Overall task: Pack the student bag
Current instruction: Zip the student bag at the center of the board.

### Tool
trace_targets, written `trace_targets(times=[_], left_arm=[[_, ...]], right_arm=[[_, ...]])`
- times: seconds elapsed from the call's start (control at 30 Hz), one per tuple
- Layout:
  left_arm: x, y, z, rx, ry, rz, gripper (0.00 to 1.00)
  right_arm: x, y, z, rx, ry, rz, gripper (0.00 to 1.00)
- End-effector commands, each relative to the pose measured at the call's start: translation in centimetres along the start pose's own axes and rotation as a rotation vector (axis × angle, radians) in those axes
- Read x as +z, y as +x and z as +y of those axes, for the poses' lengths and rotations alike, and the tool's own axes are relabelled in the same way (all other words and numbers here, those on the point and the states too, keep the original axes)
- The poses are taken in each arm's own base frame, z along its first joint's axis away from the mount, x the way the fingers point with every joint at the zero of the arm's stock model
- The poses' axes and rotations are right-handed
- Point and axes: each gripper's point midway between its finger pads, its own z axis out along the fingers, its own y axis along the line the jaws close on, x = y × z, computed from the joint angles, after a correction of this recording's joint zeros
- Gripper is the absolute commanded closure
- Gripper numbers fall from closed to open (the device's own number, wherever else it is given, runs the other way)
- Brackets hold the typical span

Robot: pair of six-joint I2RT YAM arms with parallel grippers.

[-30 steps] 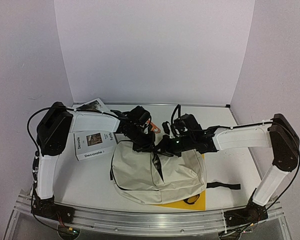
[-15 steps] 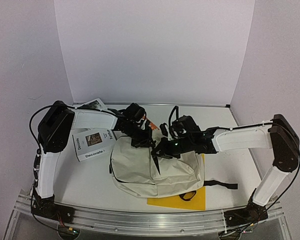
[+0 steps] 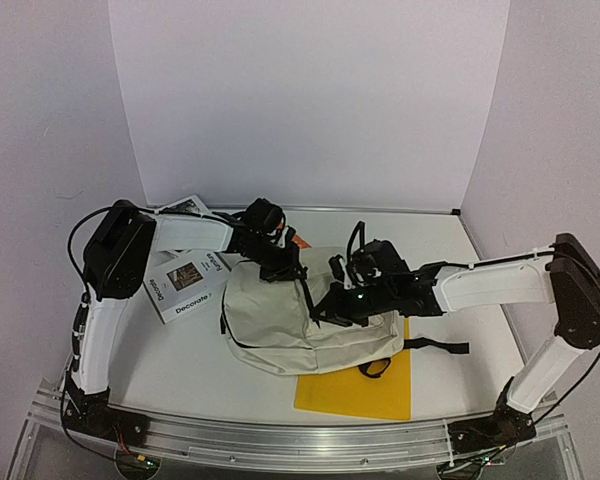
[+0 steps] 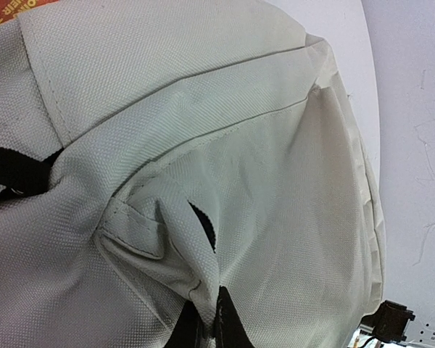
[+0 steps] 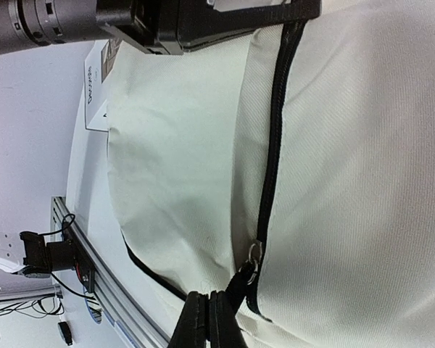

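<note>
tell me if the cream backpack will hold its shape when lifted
Likely floppy: the backpack bunches where the left gripper pinches its fabric, so it would sag. It lies slack and flat, so probably light. Pulling the zipper pull in the right gripper would likely slide the zip, not lift the bag.

The bag (image 3: 280, 325) covers the far part of the yellow sheet (image 3: 355, 392), and the left arm (image 3: 195, 232) hides the book's (image 3: 185, 290) far edge. In both wrist views the bag runs past the frame, and only the fingertips (image 4: 230, 328) show at the bottom edge. The lettering on the orange strip (image 4: 14, 6) is cut off and unreadable.
</note>
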Motion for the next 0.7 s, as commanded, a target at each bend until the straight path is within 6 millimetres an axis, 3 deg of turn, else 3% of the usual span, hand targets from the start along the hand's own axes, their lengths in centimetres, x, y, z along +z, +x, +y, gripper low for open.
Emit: trace_targets(times=[0.0, 0.43, 0.67], left_arm=[[-1.5, -6.7, 1.0, 0.059, -0.025, -0.213, 1.00], [-1.9, -7.9, 1.5, 0.057, -0.027, -0.237, 1.00], [-2.0, -8.0, 2.0, 0.037, -0.040, -0.239, 1.00]], right_arm=[[-1.7, 1.2, 1.1, 0.033, -0.040, 0.003, 1.00], [-1.6, 6.1, -2.9, 0.121, 0.024, 0.130, 1.00], [-2.7, 6.5, -3.1, 0.116, 0.050, 0.136, 1.00]])
